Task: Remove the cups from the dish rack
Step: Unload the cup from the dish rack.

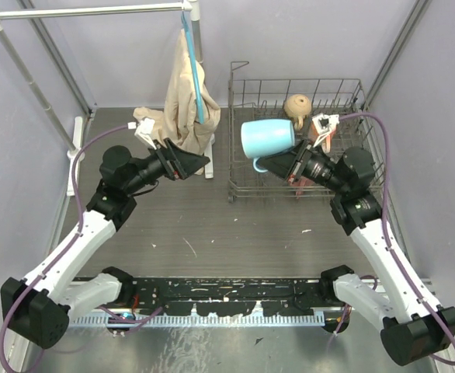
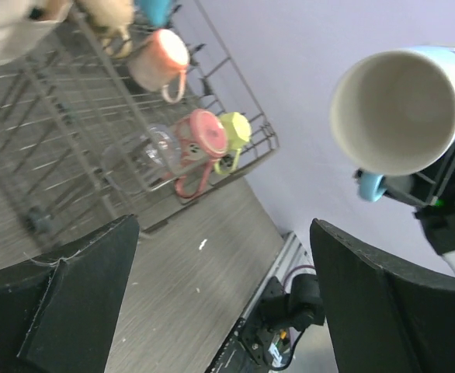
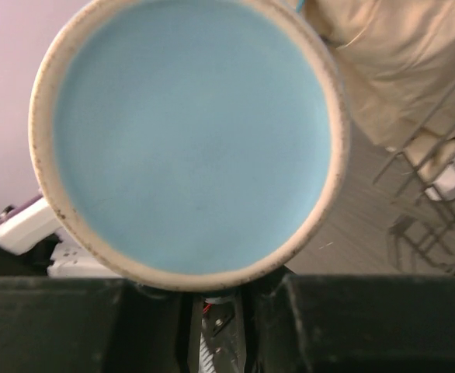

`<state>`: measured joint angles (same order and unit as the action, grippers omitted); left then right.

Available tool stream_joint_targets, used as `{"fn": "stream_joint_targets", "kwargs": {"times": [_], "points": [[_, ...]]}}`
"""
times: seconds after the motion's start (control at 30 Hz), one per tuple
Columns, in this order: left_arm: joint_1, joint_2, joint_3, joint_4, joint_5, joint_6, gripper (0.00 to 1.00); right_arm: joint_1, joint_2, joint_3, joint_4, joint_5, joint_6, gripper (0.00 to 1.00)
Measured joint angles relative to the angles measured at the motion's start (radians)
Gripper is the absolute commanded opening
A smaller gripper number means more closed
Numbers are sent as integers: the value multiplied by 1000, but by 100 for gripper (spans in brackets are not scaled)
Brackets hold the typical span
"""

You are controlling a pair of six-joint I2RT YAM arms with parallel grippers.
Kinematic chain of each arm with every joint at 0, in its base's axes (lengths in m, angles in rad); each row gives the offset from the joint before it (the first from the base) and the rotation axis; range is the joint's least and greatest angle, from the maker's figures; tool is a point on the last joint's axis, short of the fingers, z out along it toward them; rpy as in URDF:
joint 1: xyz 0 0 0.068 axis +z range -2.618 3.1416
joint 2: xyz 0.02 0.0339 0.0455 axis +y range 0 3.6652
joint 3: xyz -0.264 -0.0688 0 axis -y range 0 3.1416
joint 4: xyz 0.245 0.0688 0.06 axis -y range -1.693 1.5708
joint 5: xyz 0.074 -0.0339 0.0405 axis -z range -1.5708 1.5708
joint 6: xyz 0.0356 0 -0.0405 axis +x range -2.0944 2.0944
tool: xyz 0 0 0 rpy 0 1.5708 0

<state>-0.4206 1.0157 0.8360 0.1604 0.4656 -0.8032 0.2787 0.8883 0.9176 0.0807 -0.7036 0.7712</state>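
Note:
A light blue cup (image 1: 268, 138) hangs on its side in the air over the front left corner of the grey wire dish rack (image 1: 344, 87). My right gripper (image 1: 272, 164) is shut on its handle. In the right wrist view the cup's blue underside (image 3: 189, 140) fills the frame above the gripper (image 3: 220, 305). My left gripper (image 1: 202, 162) stands open and empty left of the rack, pointing at the cup. Its view shows the cup's cream inside (image 2: 398, 109) beyond the gripper (image 2: 224, 299). In the rack (image 2: 252, 101) lie a salmon cup (image 2: 159, 61), a pink cup (image 2: 202, 138), a yellow-green cup (image 2: 236, 130) and a clear glass (image 2: 146, 151). A tan cup (image 1: 297, 105) sits at the rack's back.
A beige cloth (image 1: 185, 93) hangs from a rail at the back, just behind my left gripper. Purple walls close in both sides. The dark wooden tabletop (image 1: 212, 233) stretches in front of the rack.

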Motion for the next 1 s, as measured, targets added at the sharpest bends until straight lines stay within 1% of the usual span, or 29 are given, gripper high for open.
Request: {"fn": "stream_joint_targets", "kwargs": {"times": [0.17, 0.23, 0.37, 0.6, 0.8, 0.83, 1.0], "points": [[-48, 46, 0, 137, 68, -2, 95, 90, 12, -49, 87, -58, 71, 1], [-68, 69, 3, 170, 85, -2, 92, 124, 18, -53, 106, -72, 84, 1], [-113, 122, 20, 215, 111, 1, 90, 170, 25, -54, 145, -89, 99, 1], [-130, 136, 17, 316, 125, -19, 89, 192, 28, -54, 171, -91, 101, 1], [-132, 105, 0, 385, 126, -37, 88, 204, 42, -54, 181, -90, 101, 1], [-132, 100, -3, 391, 127, -40, 83, 207, 43, -54, 181, -89, 101, 1], [-133, 99, -6, 431, 132, -56, 67, 231, 55, -68, 205, -83, 117, 1]]}}
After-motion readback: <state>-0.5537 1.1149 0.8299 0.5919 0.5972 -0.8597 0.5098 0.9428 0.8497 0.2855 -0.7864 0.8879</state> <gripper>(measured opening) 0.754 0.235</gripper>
